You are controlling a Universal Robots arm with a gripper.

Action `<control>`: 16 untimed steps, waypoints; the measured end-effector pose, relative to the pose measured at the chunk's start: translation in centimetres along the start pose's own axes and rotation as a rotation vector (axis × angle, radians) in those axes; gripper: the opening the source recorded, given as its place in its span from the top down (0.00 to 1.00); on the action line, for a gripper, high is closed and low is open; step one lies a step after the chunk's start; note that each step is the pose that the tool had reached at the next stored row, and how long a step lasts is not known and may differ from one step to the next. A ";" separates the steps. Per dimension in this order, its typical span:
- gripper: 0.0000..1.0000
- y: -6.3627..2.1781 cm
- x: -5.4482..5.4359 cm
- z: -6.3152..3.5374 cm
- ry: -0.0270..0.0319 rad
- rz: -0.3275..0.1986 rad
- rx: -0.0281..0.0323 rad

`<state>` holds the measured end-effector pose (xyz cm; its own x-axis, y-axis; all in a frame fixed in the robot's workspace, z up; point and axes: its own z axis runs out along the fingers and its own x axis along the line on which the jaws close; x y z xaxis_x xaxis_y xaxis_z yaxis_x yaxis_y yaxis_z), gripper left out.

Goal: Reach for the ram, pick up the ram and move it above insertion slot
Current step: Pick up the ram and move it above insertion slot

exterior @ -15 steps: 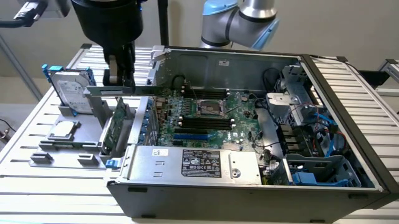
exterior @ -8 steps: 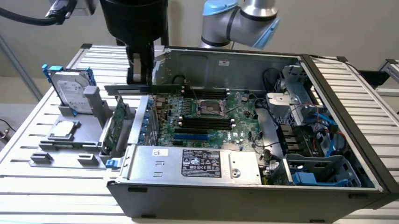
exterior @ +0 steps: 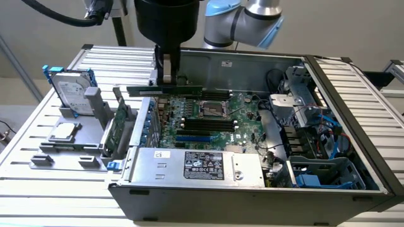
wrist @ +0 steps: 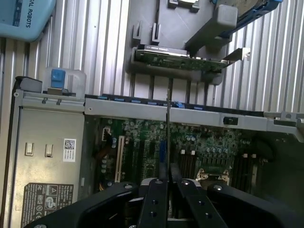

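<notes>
1. A hard drive (exterior: 71, 90) stands in a grey holder (exterior: 66, 142) on the slatted desk (exterior: 25, 137), at nine o'clock from the open computer case (exterior: 353, 123).
2. A green expansion card (exterior: 117, 124) stands upright in that holder, just beside the case wall.
3. The gripper (exterior: 168, 78) hangs over the motherboard (exterior: 208, 118)'s eleven o'clock corner, its fingers (wrist: 156, 202) pinching the ram (exterior: 165, 89).
4. The ram lies level above the board, apart from the dark memory slots (exterior: 208, 124) at five o'clock.
</notes>
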<state>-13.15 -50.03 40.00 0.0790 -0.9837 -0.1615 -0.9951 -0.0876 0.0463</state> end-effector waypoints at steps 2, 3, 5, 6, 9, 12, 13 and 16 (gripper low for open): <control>0.87 -0.64 -0.1 -0.01 0.0012 0.000 0.0001; 0.87 -0.90 -0.2 0.00 0.0034 0.000 -0.0001; 0.87 -1.29 -0.6 0.04 0.0114 0.001 -0.0008; 0.87 -1.44 -0.8 0.07 0.0160 0.001 -0.0012; 0.87 -1.90 -1.5 0.17 0.0328 0.002 -0.0025; 0.87 -2.28 -2.3 0.28 0.0509 0.003 -0.0039; 0.87 -2.41 -2.6 0.33 0.0585 0.004 -0.0046; 0.87 -2.74 -3.4 0.47 0.0836 0.005 -0.0065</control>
<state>-10.71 -46.38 39.96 0.0789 -0.9938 -0.0784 -0.9951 -0.0832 0.0534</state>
